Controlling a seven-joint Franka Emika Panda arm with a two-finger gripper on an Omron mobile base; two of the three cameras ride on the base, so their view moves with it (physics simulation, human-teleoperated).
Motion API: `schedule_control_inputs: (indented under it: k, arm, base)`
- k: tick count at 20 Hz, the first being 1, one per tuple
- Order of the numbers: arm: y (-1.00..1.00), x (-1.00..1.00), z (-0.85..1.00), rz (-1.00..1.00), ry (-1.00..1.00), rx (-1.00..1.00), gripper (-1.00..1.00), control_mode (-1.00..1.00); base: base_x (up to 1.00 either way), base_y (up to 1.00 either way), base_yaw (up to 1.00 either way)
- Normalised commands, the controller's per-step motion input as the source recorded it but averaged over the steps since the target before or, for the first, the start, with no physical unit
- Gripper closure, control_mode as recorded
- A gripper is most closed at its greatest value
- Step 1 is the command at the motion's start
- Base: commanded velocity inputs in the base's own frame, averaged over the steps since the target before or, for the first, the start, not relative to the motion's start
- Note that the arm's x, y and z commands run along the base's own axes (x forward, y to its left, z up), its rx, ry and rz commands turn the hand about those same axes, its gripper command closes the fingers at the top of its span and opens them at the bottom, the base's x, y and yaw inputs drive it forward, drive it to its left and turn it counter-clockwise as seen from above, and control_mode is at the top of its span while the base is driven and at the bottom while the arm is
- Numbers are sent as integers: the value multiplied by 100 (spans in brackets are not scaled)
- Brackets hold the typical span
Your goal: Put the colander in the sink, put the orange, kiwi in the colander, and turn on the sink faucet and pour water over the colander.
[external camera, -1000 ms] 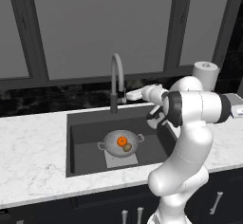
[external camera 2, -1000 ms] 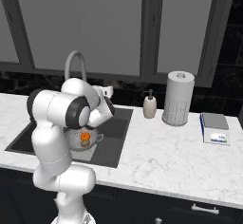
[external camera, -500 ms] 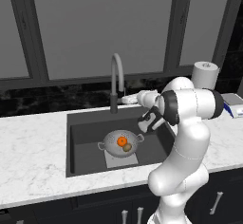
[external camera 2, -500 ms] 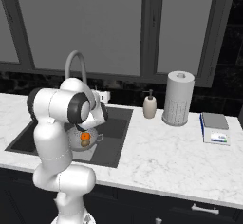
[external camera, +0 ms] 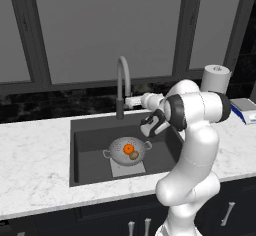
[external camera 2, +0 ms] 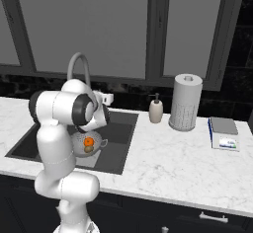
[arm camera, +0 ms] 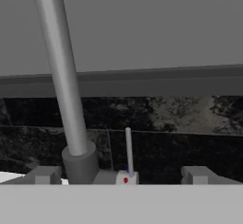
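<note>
While the colander [external camera: 128, 151] sits on the lighter square at the bottom of the sink [external camera: 90, 145], it holds the orange [external camera: 128, 149] and, touching it on the near side, the kiwi [external camera: 134, 155]; in the right base view the same colander [external camera 2: 94, 145] shows partly behind the arm, with the orange [external camera 2: 88, 141] above the kiwi [external camera 2: 88, 149], inside the dark sink [external camera 2: 118, 133]. The faucet [external camera: 122, 87] rises from the back edge of the sink in the white marble counter [external camera: 35, 165], its arched spout curving forward over the basin. The fingers [external camera: 130, 102] reach toward the faucet at the height of its lower stem, just beside it on the right; in the hand view the fingers [arm camera: 118, 176] stand fully apart at the bottom edge and grip nothing, with the faucet [arm camera: 64, 95] slanting up on the left and its thin lever [arm camera: 128, 152] upright between the two finger tips. No water is seen at the spout. Farther right on the counter [external camera 2: 168, 153] stand a soap dispenser [external camera 2: 156, 110], a paper towel roll [external camera 2: 185, 102] and a small scale [external camera 2: 223, 133], well apart from the sink
</note>
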Motion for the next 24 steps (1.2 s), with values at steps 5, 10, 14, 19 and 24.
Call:
schedule_control_inputs:
  k: [5,10,14,19,24]
  arm:
    - [-32,1,-75,0,-24,0,-100,-100]
    - [-10,2,-69,3,-24,5,-100,-100]
    - [0,5,-57,6,-24,8,-100,-100]
    - [-3,7,-68,4,-22,5,-100,-100]
    - [-13,3,-84,1,-23,0,-100,-100]
  base:
    - [0,0,0]
    - [0,0,0]
    - [0,0,0]
    - [0,0,0]
    - [0,0,0]
